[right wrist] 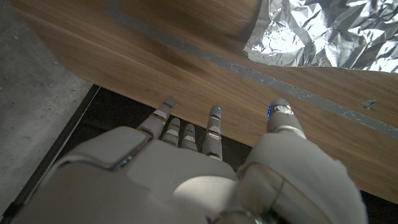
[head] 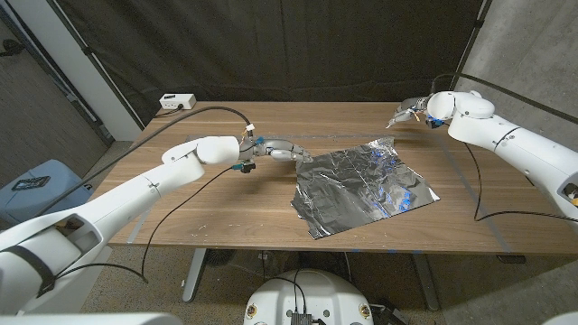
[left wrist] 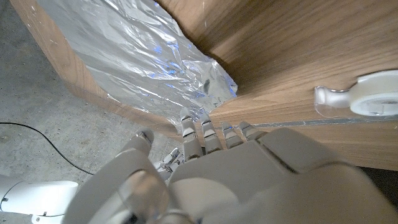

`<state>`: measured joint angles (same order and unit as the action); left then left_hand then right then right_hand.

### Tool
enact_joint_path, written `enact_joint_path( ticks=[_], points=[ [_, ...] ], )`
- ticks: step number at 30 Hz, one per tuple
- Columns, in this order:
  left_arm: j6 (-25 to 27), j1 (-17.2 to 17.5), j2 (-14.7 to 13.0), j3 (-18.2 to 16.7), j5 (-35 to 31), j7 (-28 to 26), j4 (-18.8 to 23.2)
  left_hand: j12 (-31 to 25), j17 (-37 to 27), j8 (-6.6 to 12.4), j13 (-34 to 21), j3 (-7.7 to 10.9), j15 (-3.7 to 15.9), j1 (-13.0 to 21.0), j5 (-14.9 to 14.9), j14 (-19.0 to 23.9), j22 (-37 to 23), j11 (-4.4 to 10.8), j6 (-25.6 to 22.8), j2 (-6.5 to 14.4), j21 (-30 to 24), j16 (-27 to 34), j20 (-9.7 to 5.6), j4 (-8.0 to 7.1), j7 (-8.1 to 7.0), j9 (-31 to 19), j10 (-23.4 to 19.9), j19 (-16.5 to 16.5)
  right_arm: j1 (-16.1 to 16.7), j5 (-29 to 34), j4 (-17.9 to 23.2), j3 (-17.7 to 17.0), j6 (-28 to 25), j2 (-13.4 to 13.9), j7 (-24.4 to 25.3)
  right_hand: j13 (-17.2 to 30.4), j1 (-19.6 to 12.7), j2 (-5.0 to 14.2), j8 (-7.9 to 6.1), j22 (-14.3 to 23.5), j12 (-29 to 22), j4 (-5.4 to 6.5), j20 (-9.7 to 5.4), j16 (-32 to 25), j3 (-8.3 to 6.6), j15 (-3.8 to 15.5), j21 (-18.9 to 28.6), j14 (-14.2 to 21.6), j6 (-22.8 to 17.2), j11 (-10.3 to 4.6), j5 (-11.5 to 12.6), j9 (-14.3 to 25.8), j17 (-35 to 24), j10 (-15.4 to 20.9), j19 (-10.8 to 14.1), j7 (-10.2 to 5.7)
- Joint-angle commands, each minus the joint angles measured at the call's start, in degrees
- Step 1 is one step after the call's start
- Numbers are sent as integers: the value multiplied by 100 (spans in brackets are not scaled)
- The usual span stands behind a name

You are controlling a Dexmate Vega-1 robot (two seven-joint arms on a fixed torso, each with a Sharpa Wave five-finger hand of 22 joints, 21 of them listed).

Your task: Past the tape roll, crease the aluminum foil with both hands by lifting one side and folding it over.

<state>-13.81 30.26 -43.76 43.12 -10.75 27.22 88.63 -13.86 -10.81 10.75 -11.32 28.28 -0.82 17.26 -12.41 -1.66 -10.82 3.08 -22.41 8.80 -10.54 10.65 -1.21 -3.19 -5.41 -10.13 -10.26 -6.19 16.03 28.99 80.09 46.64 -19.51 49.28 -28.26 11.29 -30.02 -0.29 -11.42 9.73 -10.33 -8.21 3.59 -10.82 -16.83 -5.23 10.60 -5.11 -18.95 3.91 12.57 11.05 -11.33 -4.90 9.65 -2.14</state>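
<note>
The aluminum foil lay flat and crinkled on the wooden table, centre-right of the head frame, turned at an angle so one corner pointed toward the frame's bottom. No fold in it yet, so the creasing step looked not begun.

Left hand sat just left of the foil's upper-left corner, a bit above frame centre, fingers stretched out toward the foil. It came close to that corner but I couldn't tell if it touched. In the left wrist view, the left hand's fingers reached toward the foil w/ nothing between them: fingers apart, holding nothing. Probably lined up there to catch that edge for the lift.

Right hand was in the upper right of the head frame, by the table's far edge, close to the foil's upper-right corner. In the right wrist view its fingers were spread and empty over bare wood, w/ the foil in that frame's upper right. Looked like it was waiting close by, or about to approach the far side.

A white roll, likely the tape roll, showed at the right edge of the left wrist view, resting on the table beside the left hand. A white box w/ a cable sat at the table's far left corner, upper left of the head frame.
</note>
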Motion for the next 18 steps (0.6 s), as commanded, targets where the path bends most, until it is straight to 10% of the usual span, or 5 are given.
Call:
enact_joint_path(
  ticks=[1,18],
  points=[
    [97,-75,12,115,-260,133,104,45,-14,-53,-9,-10,11,-204,39,-81,-26,-29,131,19,-35,22,-12,-147,5,-16,63,-104,-4,-47,-83,7,36,-15,25,10,49,13,-20,19,-21,17,-12,-2,8,-12,1,-69,-52,1,28,25,-22,-42,-17,7],
    [306,-48,-13,225,-776,100,327,119,13,-92,1,24,-16,-400,35,-234,-26,-20,350,70,-50,-14,8,-301,-68,-10,194,-259,-42,-63,-191,37,165,-31,89,6,50,14,-12,19,-37,19,-1,-10,22,-29,7,-93,-54,16,38,22,-22,-57,-33,0]
  ],
)
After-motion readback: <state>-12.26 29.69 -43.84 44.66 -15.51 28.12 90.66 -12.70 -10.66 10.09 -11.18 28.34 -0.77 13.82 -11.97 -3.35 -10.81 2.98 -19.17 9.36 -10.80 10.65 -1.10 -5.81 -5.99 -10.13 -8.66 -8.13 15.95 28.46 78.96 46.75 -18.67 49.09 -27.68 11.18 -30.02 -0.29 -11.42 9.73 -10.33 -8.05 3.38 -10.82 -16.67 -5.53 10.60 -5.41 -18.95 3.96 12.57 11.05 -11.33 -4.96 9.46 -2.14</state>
